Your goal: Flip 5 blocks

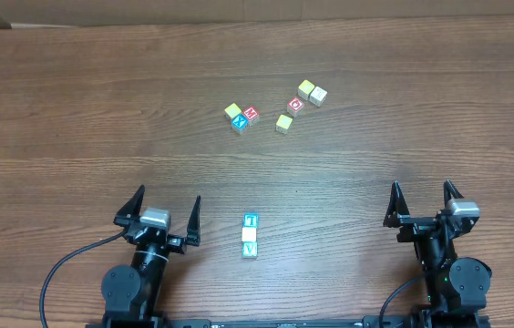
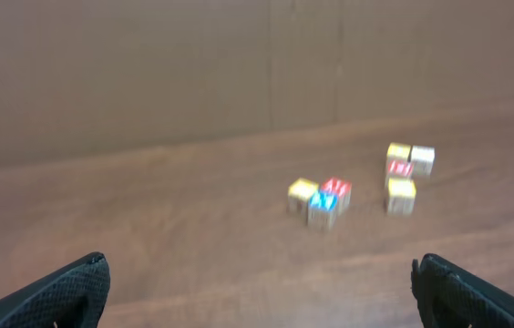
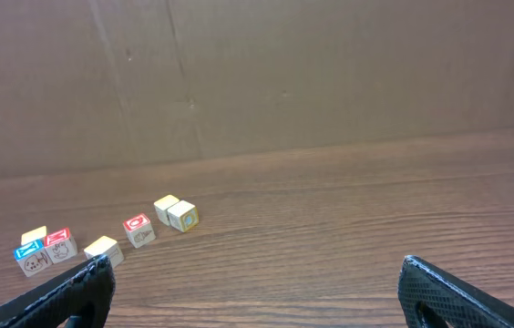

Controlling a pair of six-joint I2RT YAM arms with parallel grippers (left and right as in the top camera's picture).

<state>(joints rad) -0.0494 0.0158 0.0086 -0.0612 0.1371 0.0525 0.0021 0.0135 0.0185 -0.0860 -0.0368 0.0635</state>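
Note:
Small wooden letter blocks lie in three groups on the table. A yellow block (image 1: 232,110), a red one (image 1: 251,114) and a blue one (image 1: 240,123) huddle at mid-table, also seen as a blurred cluster (image 2: 319,200). To their right are several more, among them a red block (image 1: 296,105) (image 3: 138,229) and a yellow pair (image 1: 311,92) (image 3: 177,213). Near the front edge a teal (image 1: 251,221), a cream (image 1: 250,235) and a green block (image 1: 250,248) form a short row. My left gripper (image 1: 169,195) (image 2: 262,292) and right gripper (image 1: 421,185) (image 3: 257,292) both stand open and hold nothing, well short of the blocks.
The wooden table (image 1: 75,109) spreads wide on all sides of the blocks. A brown cardboard wall (image 3: 284,82) stands along its far edge. A black cable (image 1: 56,273) loops by the left arm's base.

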